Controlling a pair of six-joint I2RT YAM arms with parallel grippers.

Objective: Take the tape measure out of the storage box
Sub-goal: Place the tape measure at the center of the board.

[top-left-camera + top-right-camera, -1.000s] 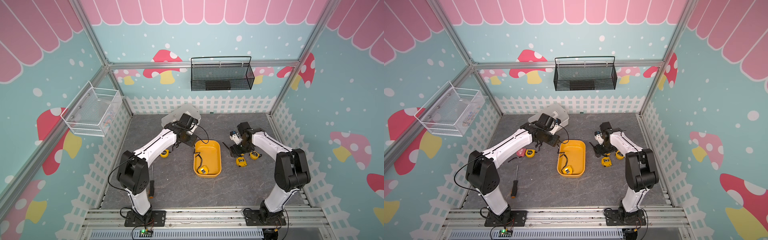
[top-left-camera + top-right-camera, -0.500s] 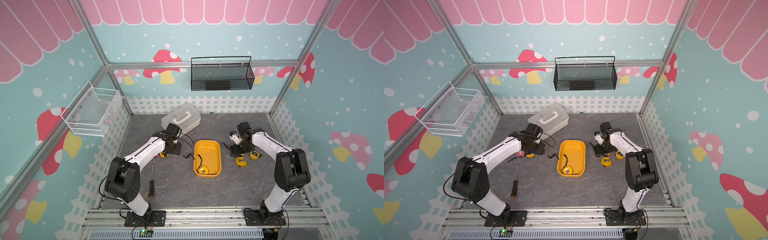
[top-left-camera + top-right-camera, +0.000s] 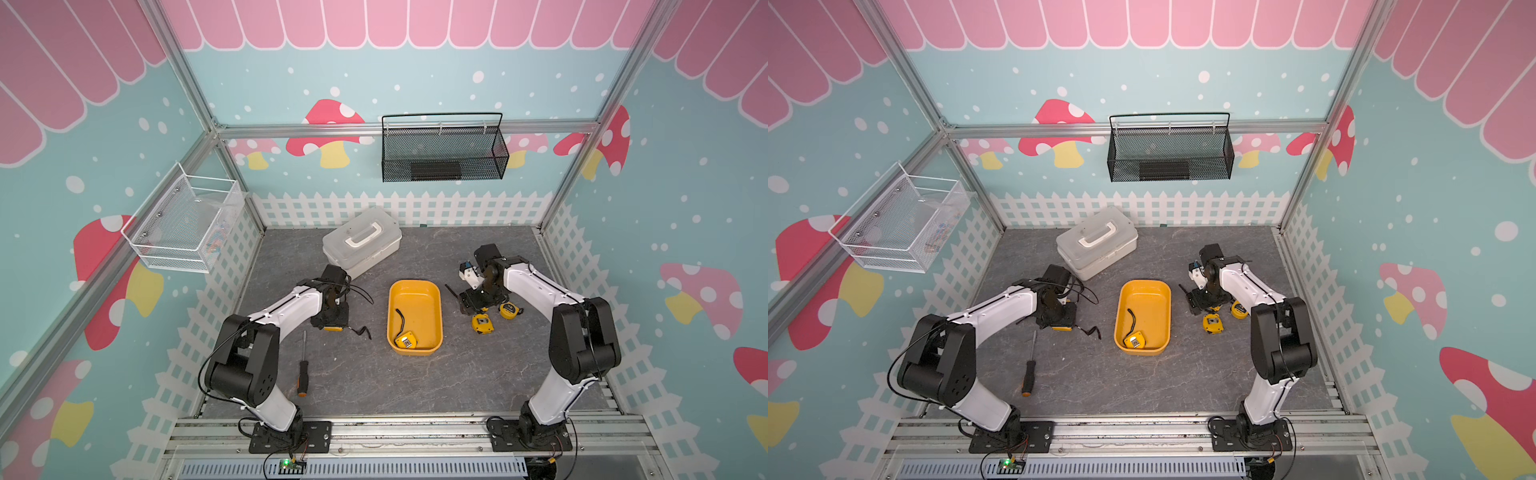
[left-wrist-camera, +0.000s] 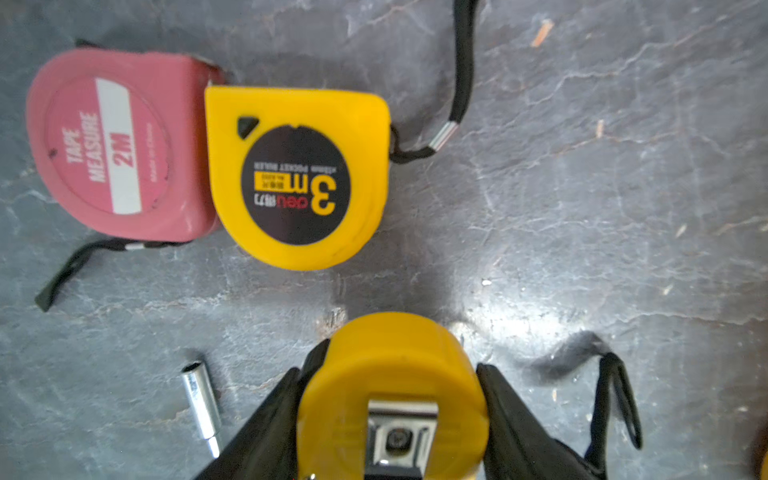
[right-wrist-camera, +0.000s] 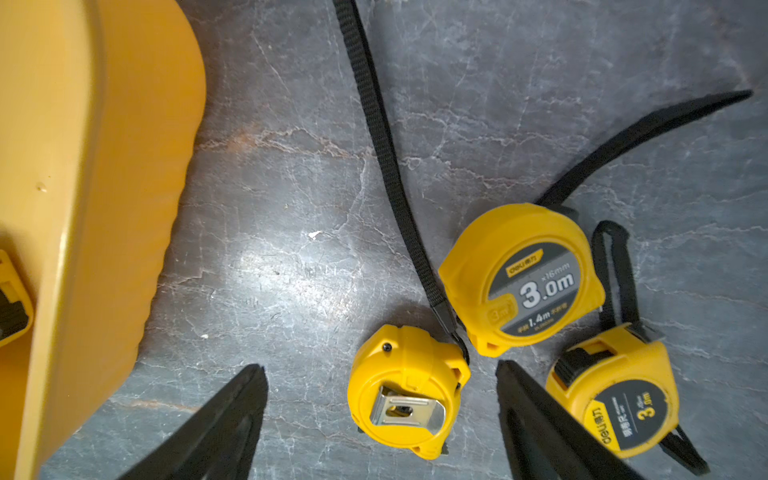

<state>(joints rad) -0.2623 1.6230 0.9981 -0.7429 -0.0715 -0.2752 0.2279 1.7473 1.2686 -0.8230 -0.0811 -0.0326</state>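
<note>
Left of centre in both top views, the left gripper (image 3: 332,324) is clamped on a yellow tape measure (image 4: 392,399) low near the floor. Its arm reaches forward, well left of the storage box (image 3: 415,297). A second tape measure (image 3: 406,340) lies in the box's lower end. Further right, the right gripper (image 5: 380,370) points down, spread wide. A clip-side tape measure (image 5: 405,390) lies loose between its fingers (image 5: 523,399).

The storage box (image 3: 419,299), a shallow yellow-orange bin with rounded corners, sits upright mid-bench; a yellow tape measure (image 3: 406,341) lies flat in its front end, clip up, black strap curling rearward; a second tape measure (image 4: 390,386), yellow, is pinched in the left gripper (image 4: 397,365), between box and left bench edge.
</note>
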